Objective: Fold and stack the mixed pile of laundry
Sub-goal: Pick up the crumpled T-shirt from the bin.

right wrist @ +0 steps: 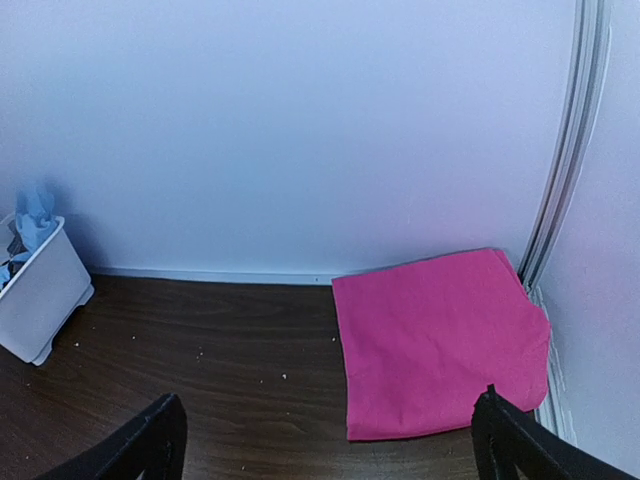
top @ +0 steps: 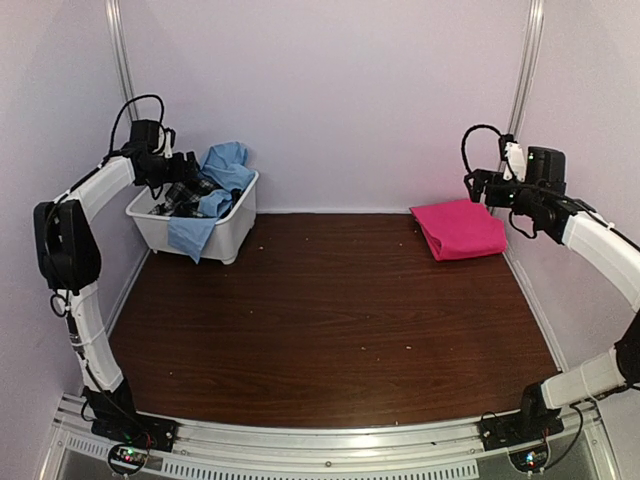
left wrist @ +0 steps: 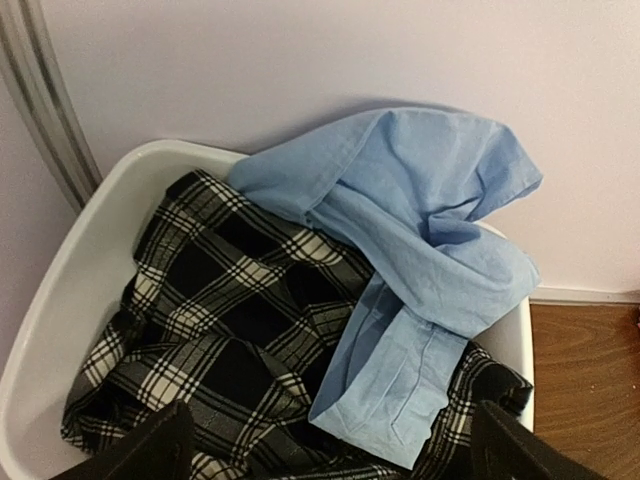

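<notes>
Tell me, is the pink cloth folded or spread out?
Folded: the pink cloth lies as a compact rectangle with layered edges on the table.

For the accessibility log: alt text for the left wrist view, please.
A white plastic tub holds a crumpled black-and-white plaid garment, with a light blue shirt draped over it and the tub's rim. The left gripper shows at the bottom edge, jaws open.

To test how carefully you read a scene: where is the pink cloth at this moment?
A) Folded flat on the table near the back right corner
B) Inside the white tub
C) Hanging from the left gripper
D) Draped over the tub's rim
A: the pink cloth lies folded flat on the table at the far right, well apart from the tub.
</notes>
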Available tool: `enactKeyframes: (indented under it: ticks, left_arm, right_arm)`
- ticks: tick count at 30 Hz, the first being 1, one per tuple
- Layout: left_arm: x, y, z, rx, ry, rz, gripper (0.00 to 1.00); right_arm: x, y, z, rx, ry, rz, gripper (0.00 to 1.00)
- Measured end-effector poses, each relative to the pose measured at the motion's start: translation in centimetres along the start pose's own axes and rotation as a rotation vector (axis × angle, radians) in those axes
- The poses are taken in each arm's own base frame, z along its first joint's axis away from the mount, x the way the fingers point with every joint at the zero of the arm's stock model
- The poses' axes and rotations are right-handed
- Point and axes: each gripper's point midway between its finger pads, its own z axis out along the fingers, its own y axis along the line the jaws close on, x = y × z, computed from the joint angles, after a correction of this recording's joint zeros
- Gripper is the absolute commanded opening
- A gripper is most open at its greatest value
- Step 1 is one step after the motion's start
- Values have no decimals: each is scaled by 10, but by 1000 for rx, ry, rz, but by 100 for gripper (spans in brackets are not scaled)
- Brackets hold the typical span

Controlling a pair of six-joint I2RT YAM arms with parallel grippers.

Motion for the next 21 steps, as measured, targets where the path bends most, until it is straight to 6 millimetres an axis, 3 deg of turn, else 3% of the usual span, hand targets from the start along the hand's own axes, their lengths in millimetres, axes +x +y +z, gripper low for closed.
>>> enactKeyframes:
  ticks: [5, 10, 17, 21]
  left_arm:
    - [20, -8, 52, 84, 76, -1, 98]
    - [34, -19, 84, 174, 110, -24, 98]
    - [12, -36, 114, 260, 19, -92, 98]
    - [10, -48, 133, 302, -11, -140, 98]
  right_arm:
    - [33, 5, 1, -46, 76, 21, 100]
    - [37, 14, 1, -99, 95, 28, 100]
    - [50, 20, 9, -140, 135, 39, 100]
    - [53, 21, 11, -147, 144, 43, 100]
